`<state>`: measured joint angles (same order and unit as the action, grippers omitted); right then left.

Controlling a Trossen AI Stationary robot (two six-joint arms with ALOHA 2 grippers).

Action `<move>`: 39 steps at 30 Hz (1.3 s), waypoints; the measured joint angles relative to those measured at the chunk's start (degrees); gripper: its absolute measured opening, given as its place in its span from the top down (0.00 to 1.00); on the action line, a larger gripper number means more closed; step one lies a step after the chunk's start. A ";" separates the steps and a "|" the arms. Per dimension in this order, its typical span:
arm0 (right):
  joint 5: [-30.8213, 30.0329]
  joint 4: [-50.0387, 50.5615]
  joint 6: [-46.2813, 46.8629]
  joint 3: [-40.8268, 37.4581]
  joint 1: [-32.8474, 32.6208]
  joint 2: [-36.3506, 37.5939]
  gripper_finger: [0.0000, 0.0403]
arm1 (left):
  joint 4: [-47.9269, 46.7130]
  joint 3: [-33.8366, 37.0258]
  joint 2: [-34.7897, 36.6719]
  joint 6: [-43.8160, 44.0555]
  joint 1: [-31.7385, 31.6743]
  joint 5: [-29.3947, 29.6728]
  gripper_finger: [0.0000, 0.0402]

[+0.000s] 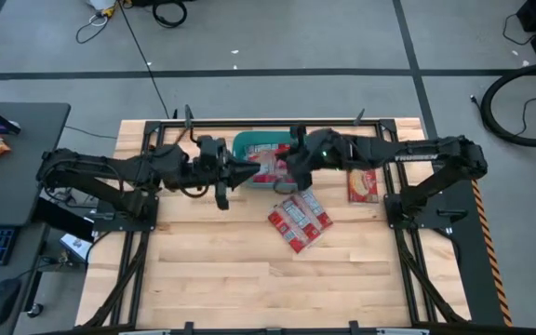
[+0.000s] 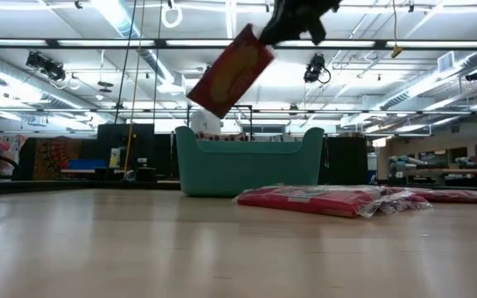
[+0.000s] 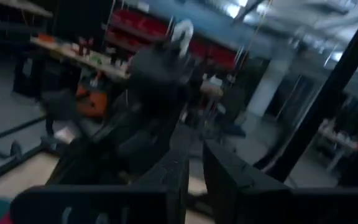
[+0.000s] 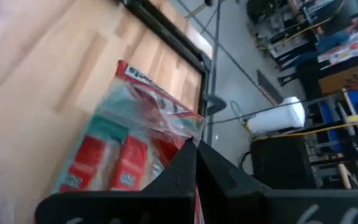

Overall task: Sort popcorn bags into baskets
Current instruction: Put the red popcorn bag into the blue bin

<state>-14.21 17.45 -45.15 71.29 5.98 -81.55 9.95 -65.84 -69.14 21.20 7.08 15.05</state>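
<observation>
High view is showing both arms meeting over the teal basket (image 1: pixel 249 145) at the far middle of the counter (image 1: pixel 212 270). The right gripper (image 1: pixel 291 167) is hanging above the basket's right part, and its fingers are pinched fully together on the edge of a popcorn bag (image 2: pixel 230 72); in the low view that red packet is dangling tilted in the air above the tub's rim, not yet inside. The right wrist view is confirming the pinch, the crinkled packet hanging from the closed fingers (image 4: pixel 185 165).

The left gripper (image 1: pixel 249 175) is pointing at the basket's near left edge. Its fingers (image 3: pixel 222 177) are standing slightly apart with nothing visible between them, so it is looking like a waiting arm.

Some red packets are already lying inside the basket, though their number is hard to tell. Others are waiting outside it: a small pile (image 1: pixel 299 220) is lying on the counter just in front of the basket, and a single packet (image 1: pixel 362 184) is lying to its right, under the right arm. By my judgement the sorting is partly done, with one bag about to go in and several left to collect.
</observation>
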 joint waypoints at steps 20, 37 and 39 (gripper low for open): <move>5.92 -2.39 3.46 -0.02 14.28 -14.04 0.93 | 10.54 0.00 -0.24 0.04 -6.38 -0.03 0.87; -0.33 19.28 30.63 -0.02 13.50 -10.10 0.75 | 9.50 0.00 -0.34 -7.88 -13.11 -2.58 0.87; 1.53 20.75 34.16 -0.02 12.75 -8.88 0.75 | 9.44 0.00 -0.35 -6.75 -14.64 -6.50 0.87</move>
<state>-12.69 38.20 -10.99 71.26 18.74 -90.43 19.39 -65.84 -69.49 14.45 -7.57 8.55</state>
